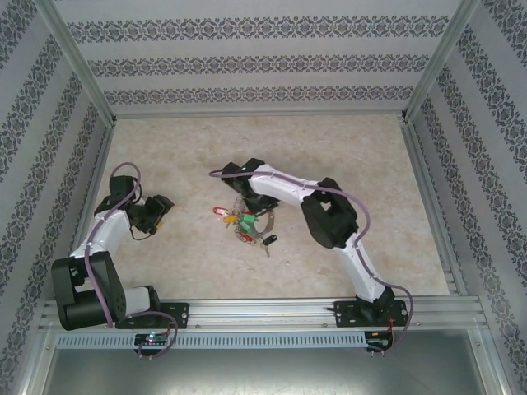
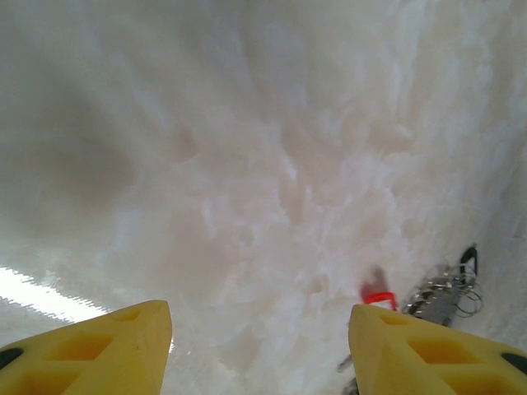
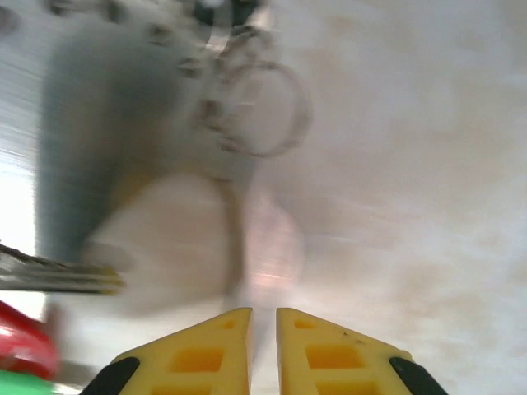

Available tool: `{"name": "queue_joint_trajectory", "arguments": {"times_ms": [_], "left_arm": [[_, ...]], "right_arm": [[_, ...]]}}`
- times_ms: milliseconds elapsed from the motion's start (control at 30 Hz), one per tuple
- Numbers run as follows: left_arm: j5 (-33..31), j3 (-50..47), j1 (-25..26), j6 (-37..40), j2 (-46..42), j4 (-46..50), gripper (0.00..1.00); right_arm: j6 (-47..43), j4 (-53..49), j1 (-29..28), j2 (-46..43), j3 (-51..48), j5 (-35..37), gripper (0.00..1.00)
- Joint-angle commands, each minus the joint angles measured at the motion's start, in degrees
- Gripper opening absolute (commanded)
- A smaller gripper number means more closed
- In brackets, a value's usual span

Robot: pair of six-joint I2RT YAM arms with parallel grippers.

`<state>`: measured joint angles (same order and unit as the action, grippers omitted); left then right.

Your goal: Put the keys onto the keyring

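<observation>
The keys (image 1: 244,222) lie in a small heap at the middle of the table, with red, green and black tags showing. My right gripper (image 1: 237,193) hangs over the heap's far side. In the right wrist view, which is blurred, its yellow fingers (image 3: 218,337) stand almost together, and the thin wire of the keyring (image 3: 235,234) lies well beyond the fingertips. A small tag ring (image 3: 265,109) and a red tag (image 3: 25,339) lie nearby. My left gripper (image 1: 160,211) is off to the left, open and empty (image 2: 259,311), facing a red tag (image 2: 379,296).
Patterned walls (image 1: 49,164) and aluminium posts close in the table on three sides. A metal rail (image 1: 263,317) carries both arm bases along the near edge. The right arm's elbow (image 1: 329,216) stands to the right of the heap.
</observation>
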<state>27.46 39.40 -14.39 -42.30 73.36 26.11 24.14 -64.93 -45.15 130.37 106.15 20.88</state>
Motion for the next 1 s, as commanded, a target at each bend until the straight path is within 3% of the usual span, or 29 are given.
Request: {"name": "queue_joint_trajectory", "arguments": {"times_ms": [0,200,367,567,700,900,967], "left_arm": [[0.6,-1.6,-0.5,-0.7,-0.7,-2.5,0.6],[0.7,-0.7,-0.5,4.0,-1.1,-3.7,0.62],[-4.9,0.5,-0.5,7.5,-4.8,-2.8,0.67],[-3.5,1.3,-0.5,6.9,-4.2,-2.2,0.66],[-3.8,0.6,-0.3,6.8,-5.1,-2.3,0.66],[-4.4,0.7,-0.3,7.8,-5.1,-0.9,0.66],[-5.0,0.6,-0.2,7.6,-5.4,-0.5,0.66]], "right_arm": [[-5.6,0.8,3.3,-6.8,-2.7,7.4,0.15],[-7.2,0.6,6.5,-13.6,-2.7,5.0,0.17],[2.0,8.4,7.9,-19.4,-11.3,-7.5,0.43],[14.1,15.0,6.7,-15.9,-17.8,-22.8,0.52],[13.7,8.8,5.2,-9.0,-11.7,-17.6,0.51],[12.1,10.5,5.2,-2.7,-11.1,-15.2,0.51],[10.9,8.6,5.4,-1.6,-10.6,-12.1,0.44]]}}
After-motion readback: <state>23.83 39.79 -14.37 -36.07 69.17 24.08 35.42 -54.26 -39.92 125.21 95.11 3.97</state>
